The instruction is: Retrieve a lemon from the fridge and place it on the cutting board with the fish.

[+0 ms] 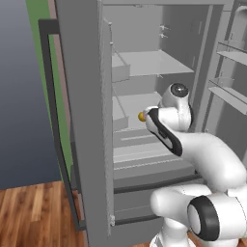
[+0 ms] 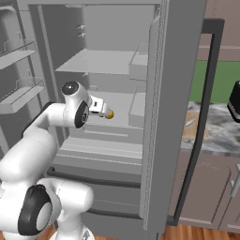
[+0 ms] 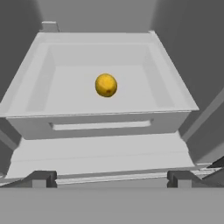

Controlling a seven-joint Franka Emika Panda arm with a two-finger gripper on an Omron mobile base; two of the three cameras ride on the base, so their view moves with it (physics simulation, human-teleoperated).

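The fridge (image 1: 82,96) (image 2: 178,70) stands with both doors swung open. A small yellow-orange lemon (image 3: 106,85) (image 1: 141,116) (image 2: 109,114) lies alone in a shallow grey tray on a middle shelf. My gripper (image 3: 111,179) is open, aimed at the lemon from just outside the tray, with nothing between its fingers. In the base views my hand (image 2: 96,106) reaches into the fridge, a short way from the fruit. To the right, past the open door, the tan cutting board (image 2: 187,133) lies on the countertop with the pale fish (image 2: 189,123) on it.
Door shelves jut out beside my arm (image 1: 231,91) (image 2: 18,93). The right door's long dark handle (image 2: 206,84) crosses in front of the marbled counter (image 2: 220,136). A dark appliance (image 2: 234,101) sits at the far right. Brown cabinets (image 2: 206,197) stand below.
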